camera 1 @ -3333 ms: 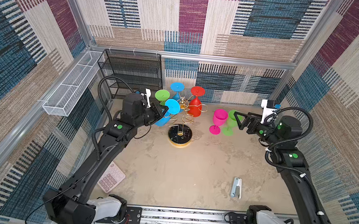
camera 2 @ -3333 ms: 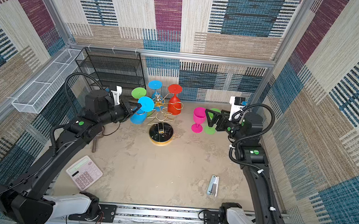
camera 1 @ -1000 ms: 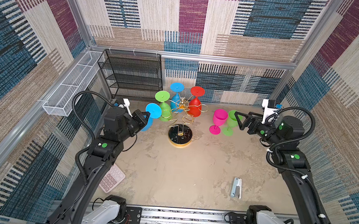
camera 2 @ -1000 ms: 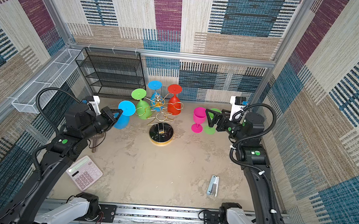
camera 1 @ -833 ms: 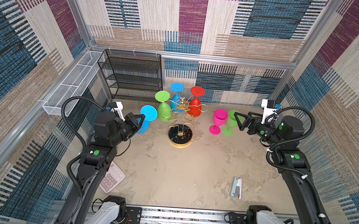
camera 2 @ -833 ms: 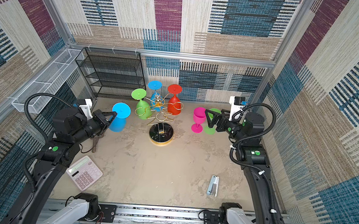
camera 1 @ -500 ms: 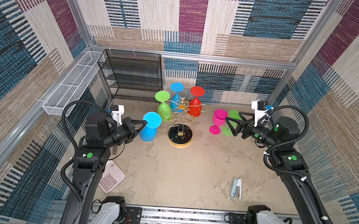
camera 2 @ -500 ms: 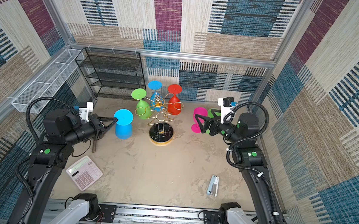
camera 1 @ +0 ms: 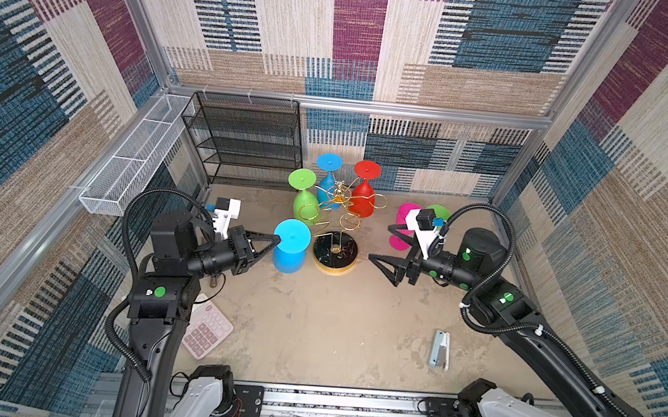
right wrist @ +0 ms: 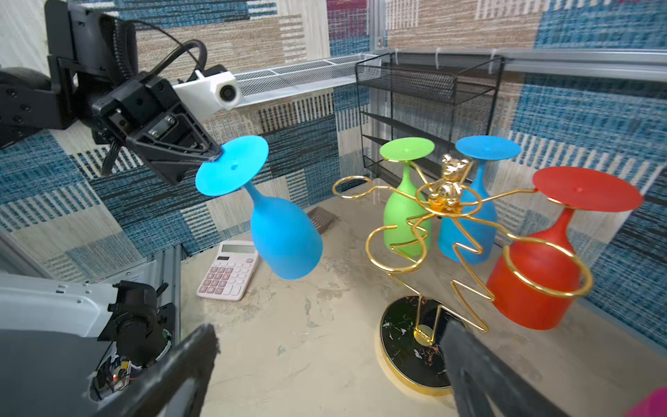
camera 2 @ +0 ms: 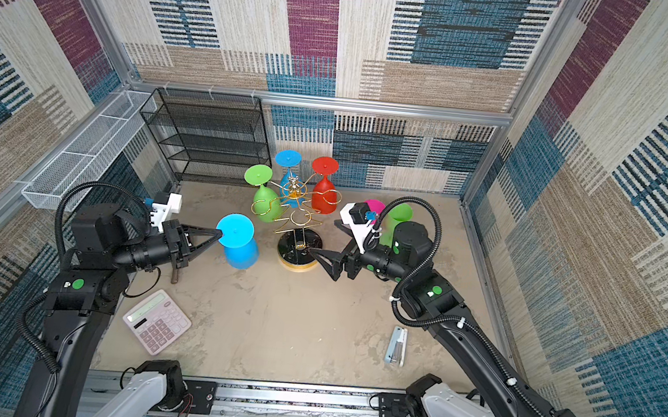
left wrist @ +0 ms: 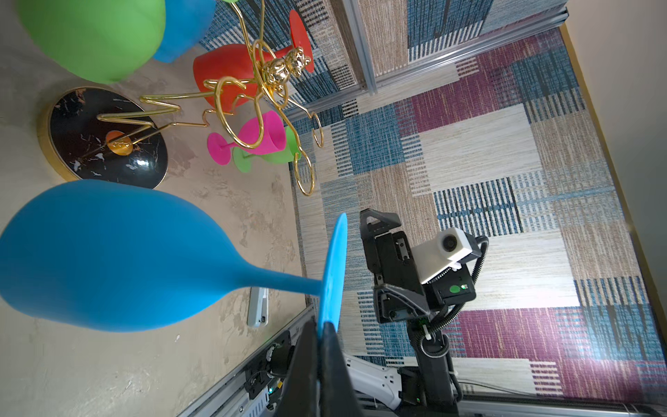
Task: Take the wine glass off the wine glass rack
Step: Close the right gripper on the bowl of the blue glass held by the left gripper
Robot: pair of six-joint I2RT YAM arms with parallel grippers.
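- Lying closest on the bench (camera 1: 312, 324) are a pink calculator (camera 1: 205, 331) on the left and a small white and blue thing (camera 1: 440, 349) on the right.
- Next comes the left hand (camera 1: 276, 238), pinched tight on the blue wine glass (camera 1: 292, 234) — it grips the edge of the flat round foot, and the glass hangs upside down, a bit tilted.
- That glass is off the wine glass rack (camera 1: 344, 256), just left of its round black base.
- The right hand (camera 1: 381, 242) is spread wide and holds nothing — it points at the rack's base from the right.
- Three more sit upside down in the gold rings: a hanging green glass (camera 1: 303, 206), a second blue glass (camera 1: 325, 183) and a red glass (camera 1: 362, 204).
- Farther back, a pink glass (left wrist: 274, 137) and a standing green glass (left wrist: 283, 157) are on the bench, close together.
- Farthest back are the black mesh shelf (camera 1: 247, 138) and the white wire basket (camera 1: 131, 169).
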